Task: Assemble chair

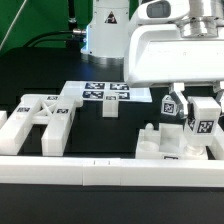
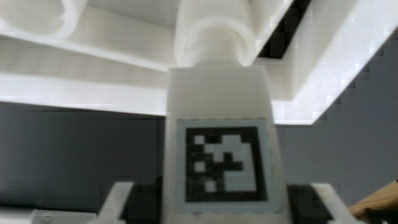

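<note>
Lining up peg [image 2: 222, 45] w/ its mate is key: gripper [image 1: 200, 108] is clamped on tagged chair post [image 2: 222, 150], at exterior view's right, close to white chair parts [image 1: 160, 140] near border rail [image 1: 100, 170]. Lower slow, no tilt.

Lay the clock flat on the exterior view, with the gripper [image 1: 193, 112] in the middle. At 9 o'clock a small tagged block stands close by, in the way. Farther out at 9, the side frame [image 1: 40, 120] lies in the way. Also at 9, a small cube [image 1: 108, 107] sits by the marker board [image 1: 100, 92]. At 7, very close, a chunky white block [image 1: 160, 142] blocks you. At 6, the long rail [image 1: 100, 172] shuts off that side. The tagged post [image 2: 222, 140] fills the gap between the fingers [image 2: 125, 205].
</note>
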Action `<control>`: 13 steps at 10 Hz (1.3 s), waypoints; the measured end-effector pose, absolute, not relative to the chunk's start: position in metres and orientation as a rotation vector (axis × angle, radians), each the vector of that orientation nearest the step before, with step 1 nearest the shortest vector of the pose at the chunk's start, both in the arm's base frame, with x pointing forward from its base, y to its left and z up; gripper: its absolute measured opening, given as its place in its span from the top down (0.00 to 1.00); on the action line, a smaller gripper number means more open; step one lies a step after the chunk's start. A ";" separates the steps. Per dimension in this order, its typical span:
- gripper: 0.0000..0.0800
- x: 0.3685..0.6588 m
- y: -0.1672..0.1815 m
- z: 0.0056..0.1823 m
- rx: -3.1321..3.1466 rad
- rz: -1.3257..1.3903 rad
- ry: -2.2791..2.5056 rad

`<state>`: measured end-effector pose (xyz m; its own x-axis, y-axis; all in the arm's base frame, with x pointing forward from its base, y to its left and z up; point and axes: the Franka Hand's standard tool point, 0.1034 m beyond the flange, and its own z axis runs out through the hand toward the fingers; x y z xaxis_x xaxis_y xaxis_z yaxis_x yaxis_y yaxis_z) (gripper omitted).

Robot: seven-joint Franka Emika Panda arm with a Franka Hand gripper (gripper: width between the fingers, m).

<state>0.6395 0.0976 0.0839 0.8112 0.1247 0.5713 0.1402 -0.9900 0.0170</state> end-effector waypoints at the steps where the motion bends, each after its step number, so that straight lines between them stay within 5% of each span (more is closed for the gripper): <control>1: 0.64 0.638 0.098 0.083 -2.965 -0.932 -0.219; 7: 0.64 0.632 0.098 0.077 -2.958 -0.957 -0.223; 10: 0.23 0.631 0.098 0.075 -2.963 -0.944 -0.228; 13: 0.20 0.633 0.094 0.079 -2.972 -0.934 -0.243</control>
